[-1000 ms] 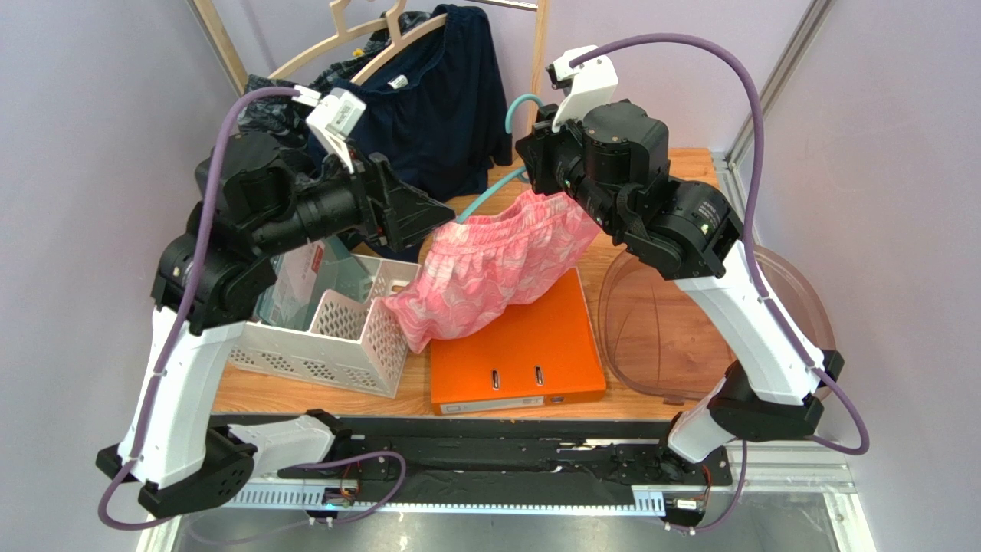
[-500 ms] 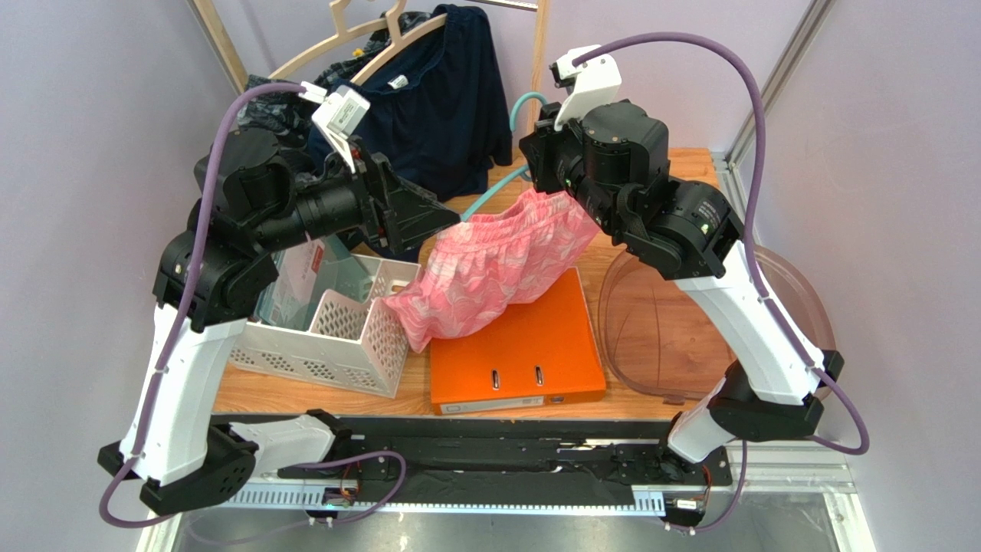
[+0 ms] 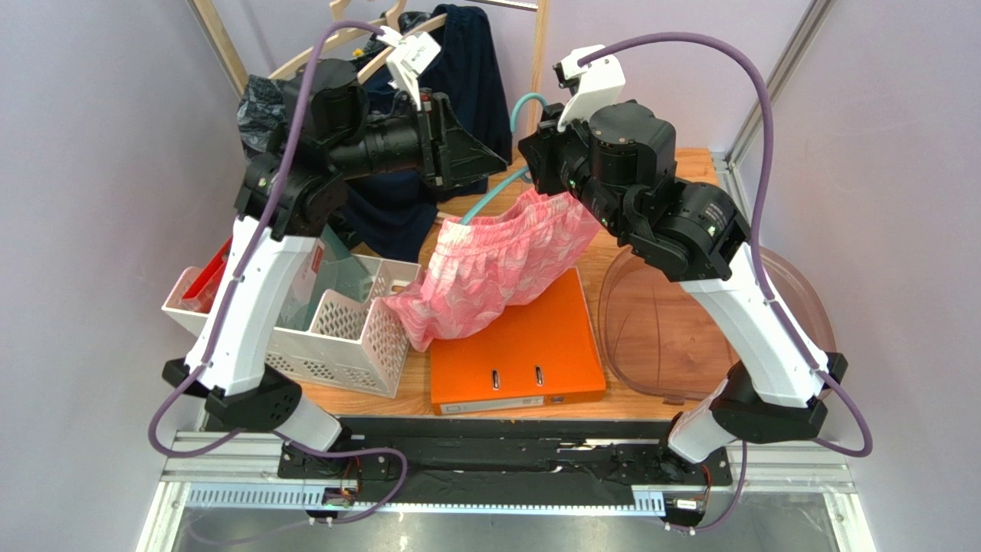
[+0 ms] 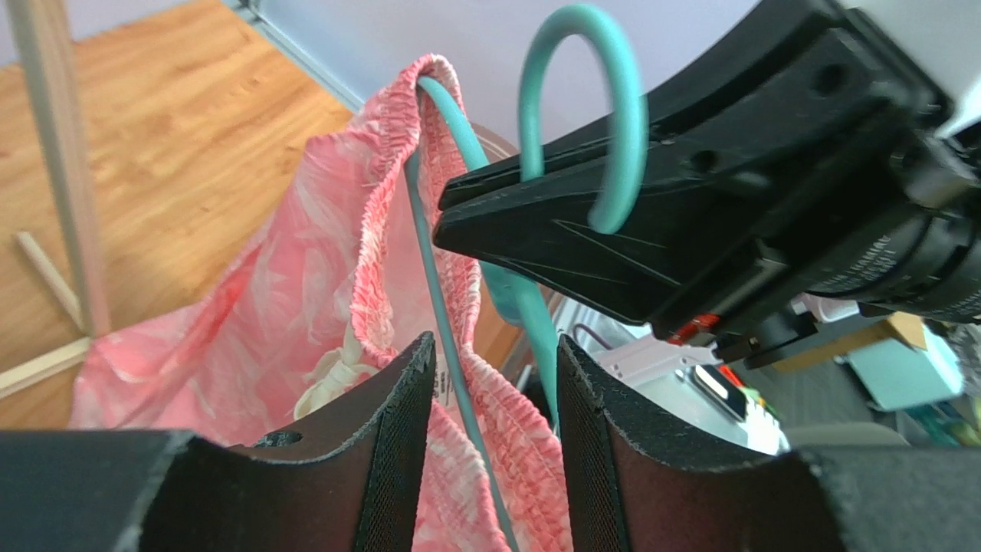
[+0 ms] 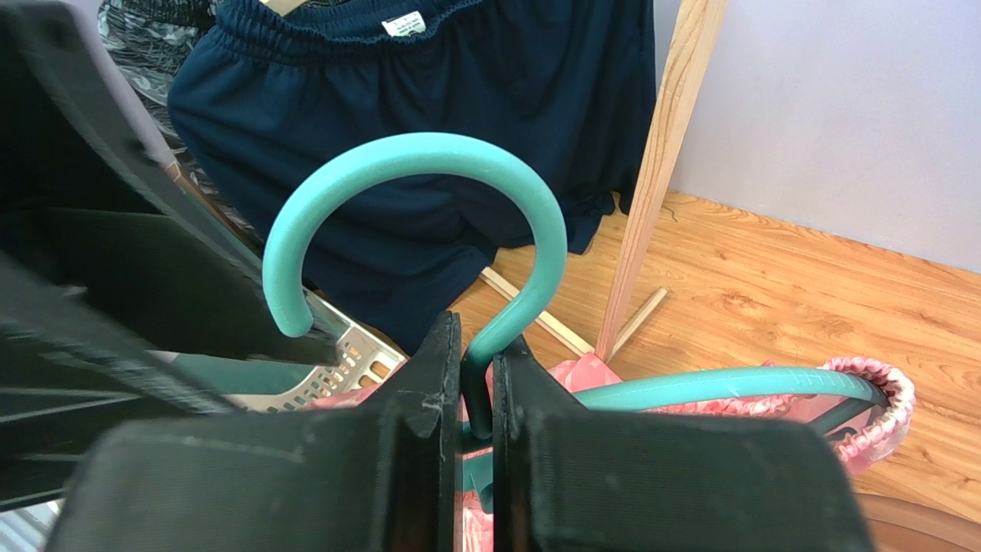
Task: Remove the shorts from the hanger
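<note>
Mostly white links (image 3: 248, 308), blk joints (image 3: 628, 144), purple cables (image 3: 674, 39), blk ribbed fingers (image 4: 392, 460).

Orange binder (image 3: 516, 345) lies flat on the wooden table (image 3: 691, 167), spine toward me. Just beside it on my left stands a white perforated basket (image 3: 334, 328), and on my right a clear round bowl (image 3: 674, 334). At the back hang dark navy shorts (image 5: 461, 138) with a white label at the waistband. A pale wooden post (image 5: 668, 150) stands beside them.
</note>
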Robot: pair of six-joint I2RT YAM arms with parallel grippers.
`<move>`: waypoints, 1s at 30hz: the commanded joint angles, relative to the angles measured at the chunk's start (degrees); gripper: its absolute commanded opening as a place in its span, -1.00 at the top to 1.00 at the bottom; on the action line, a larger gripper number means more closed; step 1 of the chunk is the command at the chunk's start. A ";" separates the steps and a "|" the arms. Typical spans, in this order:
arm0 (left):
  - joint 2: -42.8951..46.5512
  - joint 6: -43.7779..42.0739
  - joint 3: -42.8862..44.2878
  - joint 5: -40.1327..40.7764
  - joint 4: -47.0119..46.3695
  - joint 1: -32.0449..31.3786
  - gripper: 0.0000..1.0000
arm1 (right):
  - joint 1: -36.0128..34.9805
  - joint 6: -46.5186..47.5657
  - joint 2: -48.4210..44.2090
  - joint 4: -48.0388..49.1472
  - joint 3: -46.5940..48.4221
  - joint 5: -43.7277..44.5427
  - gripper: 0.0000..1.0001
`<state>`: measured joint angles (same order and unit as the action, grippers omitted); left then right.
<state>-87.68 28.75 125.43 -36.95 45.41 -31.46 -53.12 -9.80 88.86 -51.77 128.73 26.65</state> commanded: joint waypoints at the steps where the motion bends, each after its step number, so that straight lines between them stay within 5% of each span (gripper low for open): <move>1: -0.47 2.53 1.40 -6.02 -3.66 0.00 0.03 | -0.14 0.84 -2.81 3.34 0.56 -0.64 1.00; 10: -0.22 2.27 0.70 -4.63 -2.34 -0.26 0.04 | -0.23 3.91 -2.38 3.78 -1.02 -0.03 1.00; 17: 1.37 -3.78 -0.36 -1.12 1.69 -2.81 -0.15 | -0.14 4.71 -1.59 3.34 -1.21 1.74 1.00; 22: 1.10 -8.97 -0.36 3.98 7.76 -4.31 0.06 | -0.14 4.53 0.17 2.64 1.09 2.35 1.00; 30: 0.58 -10.73 1.31 6.98 9.43 -5.98 0.10 | -0.23 3.12 1.58 1.23 3.54 2.44 1.00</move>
<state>-87.85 20.60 124.86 -32.40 53.30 -36.16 -53.12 -6.20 89.97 -52.38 128.25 27.64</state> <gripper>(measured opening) 0.467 0.035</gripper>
